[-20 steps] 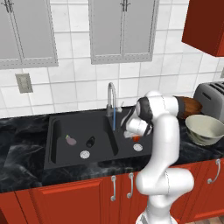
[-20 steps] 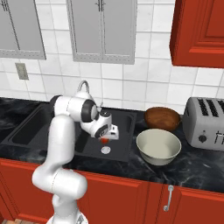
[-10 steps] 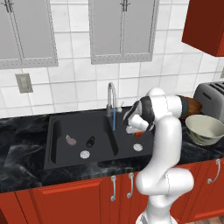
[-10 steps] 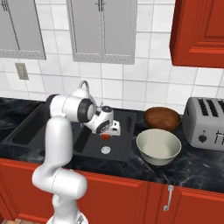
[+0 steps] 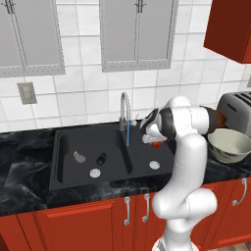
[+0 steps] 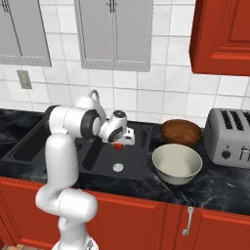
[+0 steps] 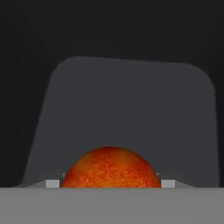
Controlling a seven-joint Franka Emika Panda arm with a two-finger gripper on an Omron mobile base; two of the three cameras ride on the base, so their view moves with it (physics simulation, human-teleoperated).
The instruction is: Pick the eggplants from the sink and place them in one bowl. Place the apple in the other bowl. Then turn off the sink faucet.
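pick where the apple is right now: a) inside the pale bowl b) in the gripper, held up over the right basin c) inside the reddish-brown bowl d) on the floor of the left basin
b: the apple sits between the gripper's fingertips in the hand view, and the right base view shows it hanging above the drain of the right basin of the sink, short of the reddish-brown bowl.

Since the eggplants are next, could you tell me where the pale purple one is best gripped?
The pale purple eggplant lies flat on the left basin floor of the sink, apart from the dark one. Probably come straight down and close the hand across its narrow middle, avoiding the green stem end.
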